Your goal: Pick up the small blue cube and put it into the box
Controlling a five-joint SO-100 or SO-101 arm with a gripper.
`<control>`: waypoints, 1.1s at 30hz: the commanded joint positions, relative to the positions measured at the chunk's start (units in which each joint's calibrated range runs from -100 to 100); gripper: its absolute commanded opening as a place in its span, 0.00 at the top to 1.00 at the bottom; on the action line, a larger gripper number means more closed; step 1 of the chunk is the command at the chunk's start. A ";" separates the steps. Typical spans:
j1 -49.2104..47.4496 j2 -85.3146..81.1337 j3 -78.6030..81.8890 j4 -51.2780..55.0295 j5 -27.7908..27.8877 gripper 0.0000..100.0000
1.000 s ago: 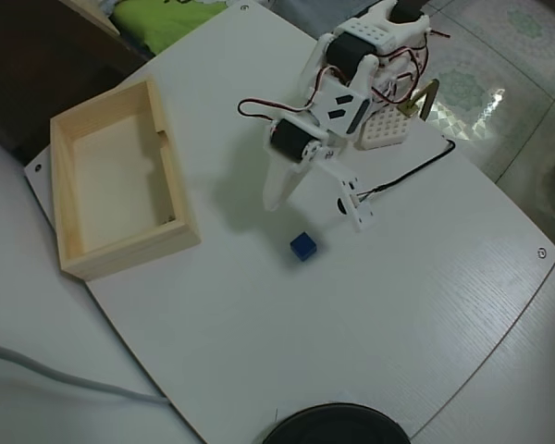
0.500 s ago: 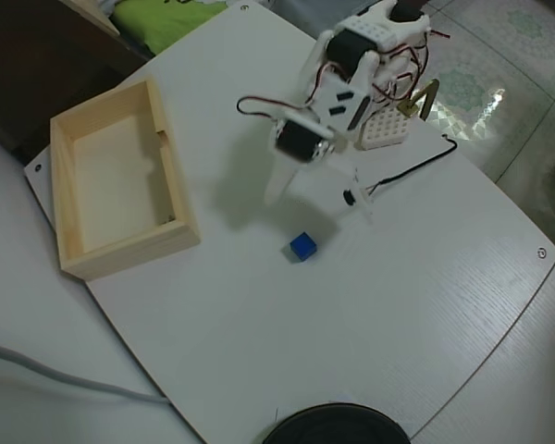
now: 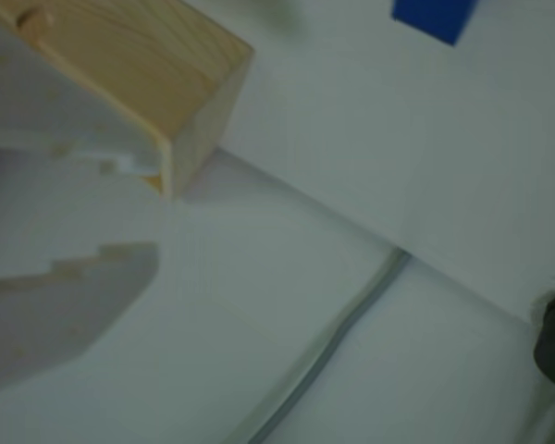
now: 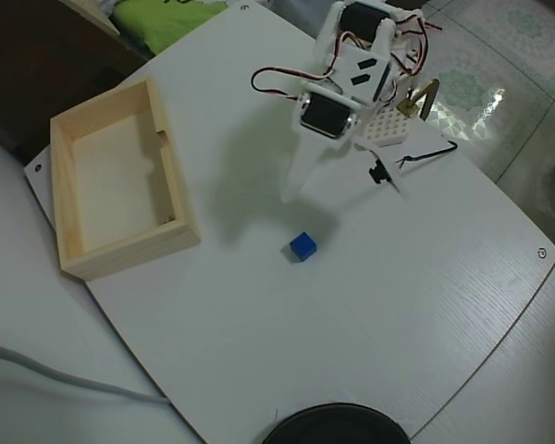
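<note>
The white table (image 4: pixel 379 305) fills most of the overhead view, a straight-edged board with a pale wood-grain surface lying over a second white surface at the left and near edges. A grey cable (image 4: pixel 65 375) crosses that lower surface at the near left; in the wrist view the same cable (image 3: pixel 338 338) runs diagonally just below the board's edge.

The box (image 4: pixel 171 180) sits on the left part of the table, a shallow tray of pale unfinished wood with thick walls and a notch in its right long wall. Nothing lies inside it. In the wrist view one corner of the box (image 3: pixel 180 79) fills the upper left.

The white arm (image 4: pixel 338 88) stands at the far side of the table, right of centre, with red and black wires looping around its joints. A white perforated block (image 4: pixel 386 128) sits just beside its base.

The gripper (image 4: pixel 338 183) hangs above the table with its two white fingers spread apart, one pointing near-left and the other to the right; the claw is released and holds nothing. In the wrist view one blurred finger (image 3: pixel 60 301) shows at the lower left.

The small blue cube (image 4: pixel 302 246) rests on the bare table, near of the gripper and apart from it, and right of the box. In the wrist view the cube (image 3: pixel 435 18) is cut off by the top edge.
</note>
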 commanded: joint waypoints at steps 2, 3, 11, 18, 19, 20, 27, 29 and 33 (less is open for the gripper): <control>-1.89 4.06 -5.25 0.23 0.28 0.93; -2.03 6.25 -6.61 0.06 0.28 0.93; -4.02 33.64 -25.61 0.49 0.23 0.93; -8.30 53.76 -43.71 10.26 0.13 0.88; -8.96 55.70 -45.43 11.36 -0.08 0.86; -9.41 57.39 -46.79 12.04 -0.08 0.84; -9.77 68.05 -49.23 14.93 1.12 0.79; -9.85 71.09 -48.60 15.44 2.68 0.79; -9.26 75.31 -47.60 15.19 3.04 0.79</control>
